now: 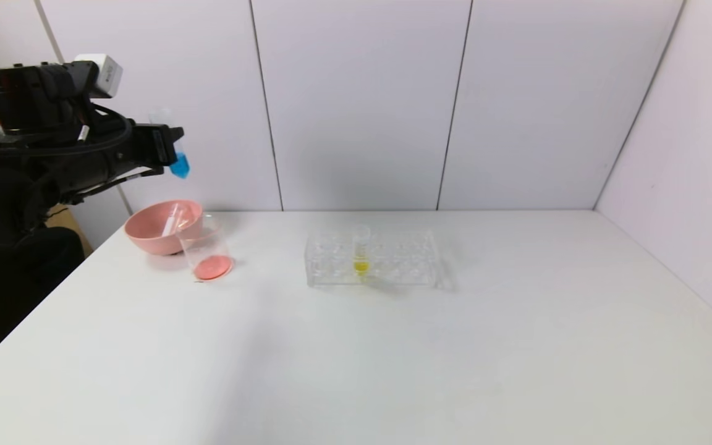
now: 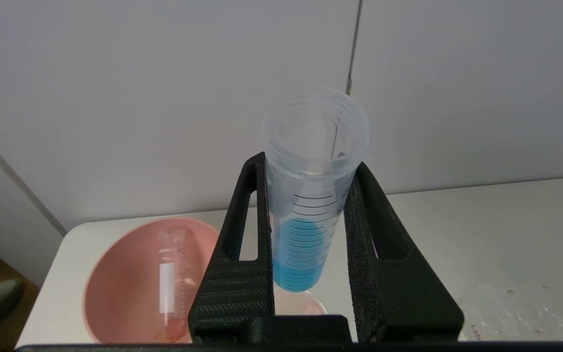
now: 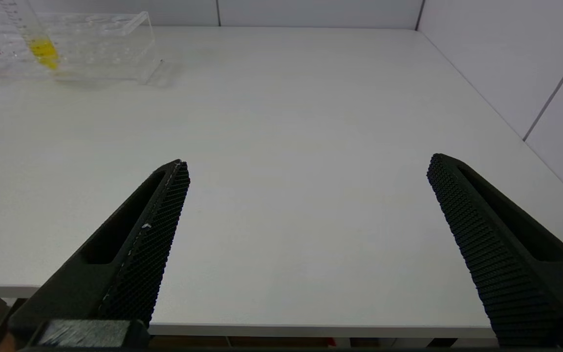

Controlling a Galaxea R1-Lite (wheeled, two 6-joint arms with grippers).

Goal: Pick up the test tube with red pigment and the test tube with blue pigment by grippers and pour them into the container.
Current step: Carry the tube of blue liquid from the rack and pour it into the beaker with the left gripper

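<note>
Your left gripper point(image 2: 311, 168) is clamping the test tube with blue pigment point(image 2: 308, 205) upright, high above the pink bowl point(image 1: 159, 226), where the test tube with red pigment point(image 2: 171, 283) is lying; the container point(image 1: 204, 247) is standing just right of it. Your right gripper point(image 3: 308, 166) is hanging wide open over the table's near edge point(image 3: 281, 330).

A lab test bench: a clear tube rack point(image 1: 371, 262) and glass beaker point(image 1: 205, 253) on a white counter point(image 1: 393, 358), enclosed by plain partition panels point(image 1: 362, 105).
</note>
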